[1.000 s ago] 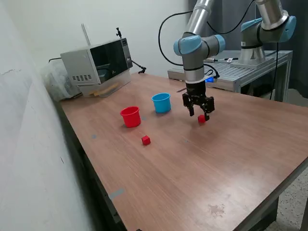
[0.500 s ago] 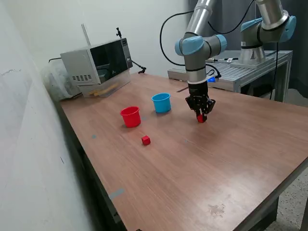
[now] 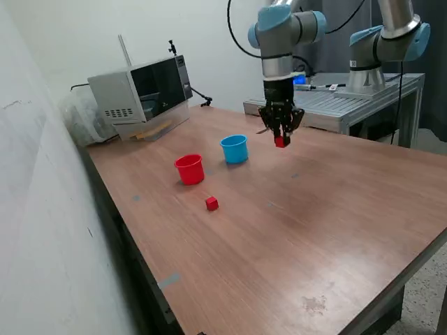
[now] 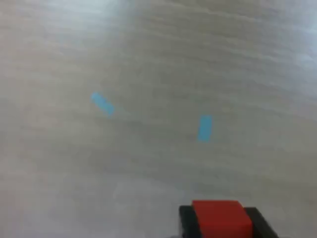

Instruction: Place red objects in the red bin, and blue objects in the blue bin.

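Observation:
My gripper [image 3: 281, 139] is shut on a small red cube [image 3: 281, 142] and holds it in the air above the table, to the exterior view's right of the light-blue cup [image 3: 235, 149]. The wrist view shows the same red cube [image 4: 221, 218] between the dark fingers [image 4: 187, 221], with the wooden table far below. The red cup [image 3: 189, 169] stands to the exterior view's left of the blue cup. A second red cube [image 3: 211, 203] lies on the table in front of the red cup. No dark-blue cubes are in view.
A microwave [image 3: 142, 91] stands at the table's back left corner. My arm [image 3: 391, 42] is mounted on a metal bench [image 3: 349, 105] behind the table. Two small blue tape marks [image 4: 204, 127] are on the wooden table.
The gripper went from open over the red cube to shut on it. It has then lifted the cube off the table and moved up and slightly towards the cups.

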You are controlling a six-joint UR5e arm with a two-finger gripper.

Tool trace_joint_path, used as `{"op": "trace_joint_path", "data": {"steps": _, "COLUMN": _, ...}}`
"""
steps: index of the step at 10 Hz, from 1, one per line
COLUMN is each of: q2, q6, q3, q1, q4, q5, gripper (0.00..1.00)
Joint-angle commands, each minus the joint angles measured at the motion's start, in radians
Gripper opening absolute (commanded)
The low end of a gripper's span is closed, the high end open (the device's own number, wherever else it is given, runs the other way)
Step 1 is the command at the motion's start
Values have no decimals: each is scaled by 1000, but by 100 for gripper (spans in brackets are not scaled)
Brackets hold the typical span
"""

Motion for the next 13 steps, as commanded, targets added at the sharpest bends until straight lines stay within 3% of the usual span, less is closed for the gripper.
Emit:
{"op": "trace_joint_path", "data": {"steps": 1, "q2": -55, "q6": -11, "q3": -67, "q1": -28, "q4": 42, "q5": 0, "gripper": 0}}
{"op": "trace_joint_path", "data": {"steps": 4, "q2": 9, "q6": -9, "q3": -208, "q1": -111, "q4": 39, "q5": 5, "gripper": 0}}
{"op": "trace_joint_path", "data": {"steps": 6, "q2": 119, "q6": -9, "q3": -329, "q1": -206, "q4": 37, "q5": 5, "gripper": 0}}
{"op": "trace_joint_path", "data": {"steps": 8, "q2": 202, "q6": -9, "q3": -406, "q1": -254, "q4": 36, "q5": 5, "gripper": 0}}
{"op": "trace_joint_path", "data": {"steps": 13, "q2": 310, "q6": -9, "q3": -458, "q1": -274, "q4": 1, "q5": 5, "gripper": 0}}
